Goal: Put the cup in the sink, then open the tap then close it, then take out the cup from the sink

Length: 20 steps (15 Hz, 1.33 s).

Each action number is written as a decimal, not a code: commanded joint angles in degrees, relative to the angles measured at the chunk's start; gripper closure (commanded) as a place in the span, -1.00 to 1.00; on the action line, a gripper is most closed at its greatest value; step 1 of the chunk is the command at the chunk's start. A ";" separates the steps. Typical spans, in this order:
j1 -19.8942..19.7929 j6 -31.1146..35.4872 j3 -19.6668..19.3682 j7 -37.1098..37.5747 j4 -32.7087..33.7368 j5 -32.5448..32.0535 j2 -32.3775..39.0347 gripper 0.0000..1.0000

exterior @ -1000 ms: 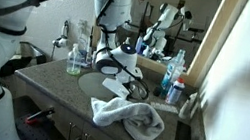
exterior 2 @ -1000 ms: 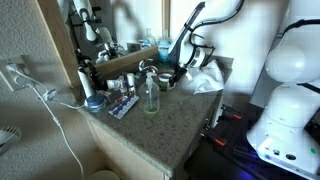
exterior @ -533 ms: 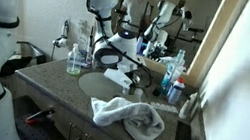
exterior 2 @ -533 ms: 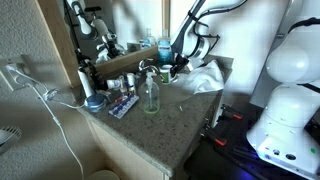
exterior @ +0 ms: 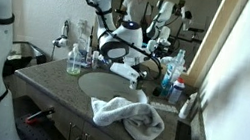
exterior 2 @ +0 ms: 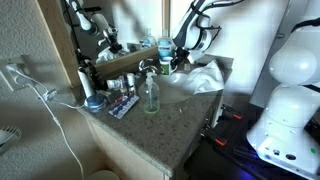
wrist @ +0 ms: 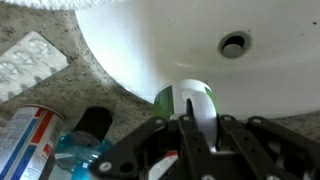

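Your gripper (wrist: pixel 200 125) hides most of the cup (wrist: pixel 195 97) in the wrist view, and the sink (wrist: pixel 130 40) runs off the top and right edges. In the first exterior view the cup is too blurred to make out.

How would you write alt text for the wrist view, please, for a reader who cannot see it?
The closed claw points at the rim of the white sink, with a small green-and-white object at its tips. On the grey speckled countertop are a blister pack, a can and a blue bottle.
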 commanded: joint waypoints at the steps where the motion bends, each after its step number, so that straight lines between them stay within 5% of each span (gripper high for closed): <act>1: 2.44 -2.90 -2.80 3.59 3.10 -3.43 -1.49 0.85; 11: 8.20 -7.68 -10.02 13.59 13.38 -16.04 4.00 0.85; 20: 12.24 -9.13 -13.21 16.83 19.46 -17.65 9.87 0.85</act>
